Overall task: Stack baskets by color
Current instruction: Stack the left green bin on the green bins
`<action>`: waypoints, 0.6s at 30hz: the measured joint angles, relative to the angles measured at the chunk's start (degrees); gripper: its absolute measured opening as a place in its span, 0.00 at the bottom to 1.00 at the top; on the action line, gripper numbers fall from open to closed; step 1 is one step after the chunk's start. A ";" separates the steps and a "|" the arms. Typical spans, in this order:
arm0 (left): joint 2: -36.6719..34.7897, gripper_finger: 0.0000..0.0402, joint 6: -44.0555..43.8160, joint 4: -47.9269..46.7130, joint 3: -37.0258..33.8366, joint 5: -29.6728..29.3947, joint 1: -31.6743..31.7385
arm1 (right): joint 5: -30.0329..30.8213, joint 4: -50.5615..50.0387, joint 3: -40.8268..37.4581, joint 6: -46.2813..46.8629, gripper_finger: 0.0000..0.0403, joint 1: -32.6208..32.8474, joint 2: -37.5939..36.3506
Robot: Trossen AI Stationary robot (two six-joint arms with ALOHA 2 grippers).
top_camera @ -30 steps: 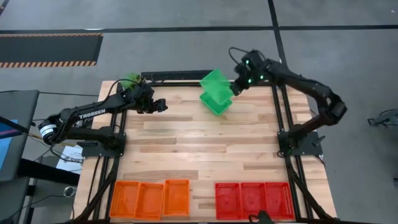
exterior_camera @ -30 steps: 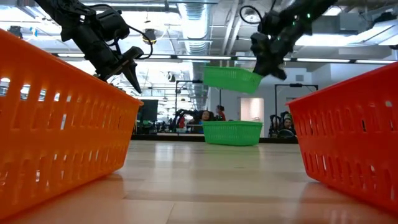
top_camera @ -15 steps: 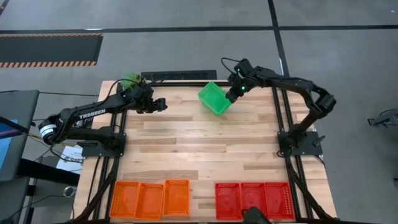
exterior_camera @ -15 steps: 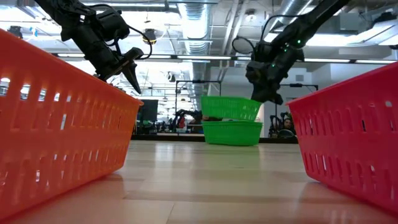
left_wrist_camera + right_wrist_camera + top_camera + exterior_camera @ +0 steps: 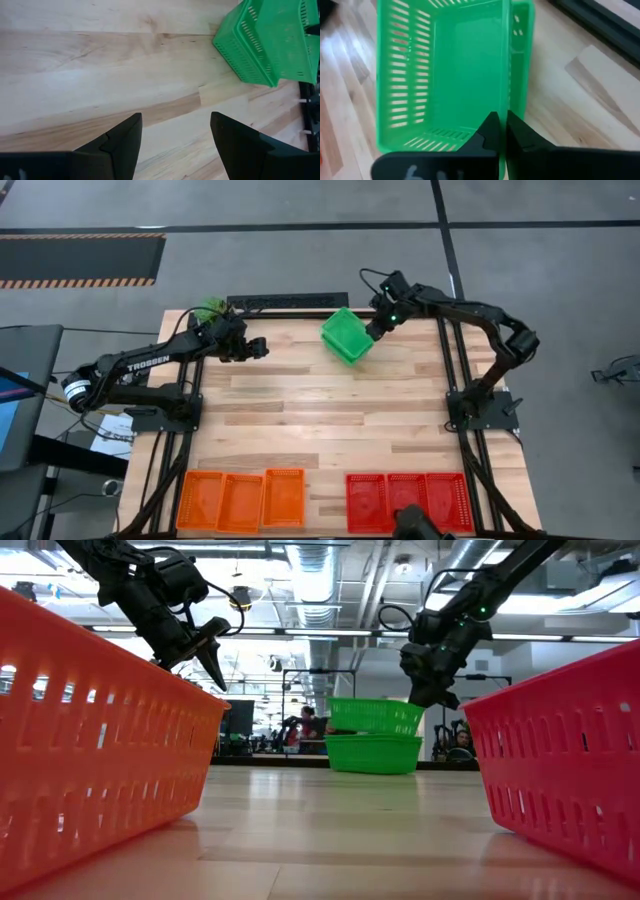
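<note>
Two green baskets stand at the far middle of the table. The upper one (image 5: 345, 337) (image 5: 374, 716) is held just over the lower one's rim, slightly offset. My right gripper (image 5: 378, 329) (image 5: 501, 131) is at the upper basket's far right corner, shut on its wall. To the left, above the bare wood, my left gripper (image 5: 262, 348) (image 5: 175, 132) hangs open with nothing between its fingers. Three orange baskets (image 5: 241, 500) and three red baskets (image 5: 408, 502) stand in rows along the near edge. My right gripper pinches the rim of the upper green basket's side wall (image 5: 509, 107) near a corner, with one finger inside the basket and one outside. The fingers slant down from the table's far right. The basket is held roughly level at the top of the lower green basket.
A green plant (image 5: 208, 310) stands at the far left corner behind the left arm. In the low view, an orange basket (image 5: 90, 740) and a red one (image 5: 570, 760) flank the camera. Bare wood lies between the green baskets and the near rows.
My right gripper has come down toward the table with the green basket. That basket hung tilted and clear above the other green one; now it is just over the other's rim, roughly level.
</note>
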 joint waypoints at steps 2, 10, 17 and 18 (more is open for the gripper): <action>0.00 0.56 0.00 0.00 0.00 -0.09 -0.02 | 0.00 -0.34 0.00 -0.02 0.05 -0.57 0.02; 0.00 0.56 -0.28 -0.07 0.00 -0.29 0.01 | 0.00 -1.00 0.00 -0.58 0.04 -0.20 0.37; 0.00 0.56 -0.35 -0.04 0.00 -0.39 0.01 | 2.43 -2.16 0.00 -1.84 0.06 1.30 0.37; 0.00 0.56 -0.36 -0.04 0.00 -0.39 -0.01 | 2.91 -2.15 0.00 -1.95 0.06 1.32 0.37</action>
